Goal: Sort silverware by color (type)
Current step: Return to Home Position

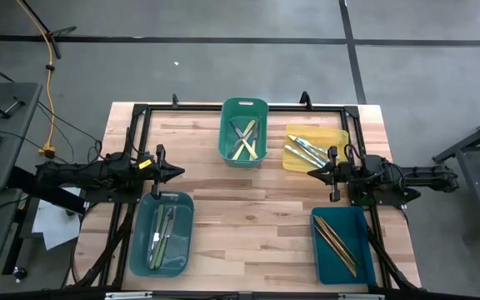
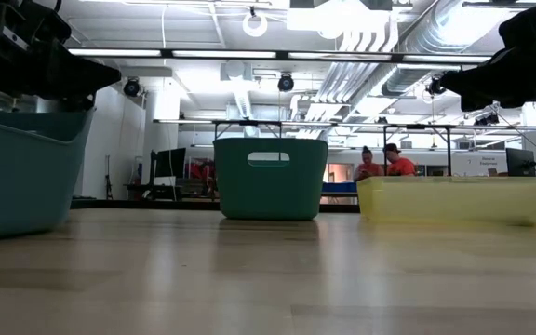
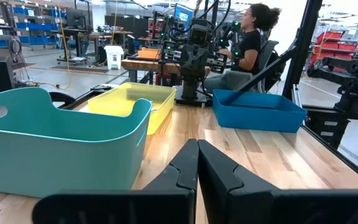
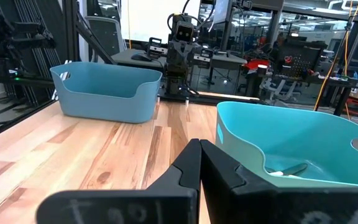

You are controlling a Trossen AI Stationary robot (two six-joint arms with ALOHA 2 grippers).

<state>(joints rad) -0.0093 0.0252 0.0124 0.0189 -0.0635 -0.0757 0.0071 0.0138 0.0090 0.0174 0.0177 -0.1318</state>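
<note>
**Silverware binned, both tools closed**

Your silverware [image 1: 245,140] lies in the teal bin [image 1: 245,102] and in three other bins near it. The left tool [image 1: 176,172] and the right tool [image 1: 313,172] sit either side of that bin, each closed, empty and apart from the utensils.

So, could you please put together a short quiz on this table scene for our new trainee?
1. True or false: the left end effector holds a knife.
2. How many bins stand on the table?
3. Which holds the dark brown utensils: A the yellow bin, B the dark blue bin, C the green bin?
Key: 1 false; 2 four; 3 B.
</note>
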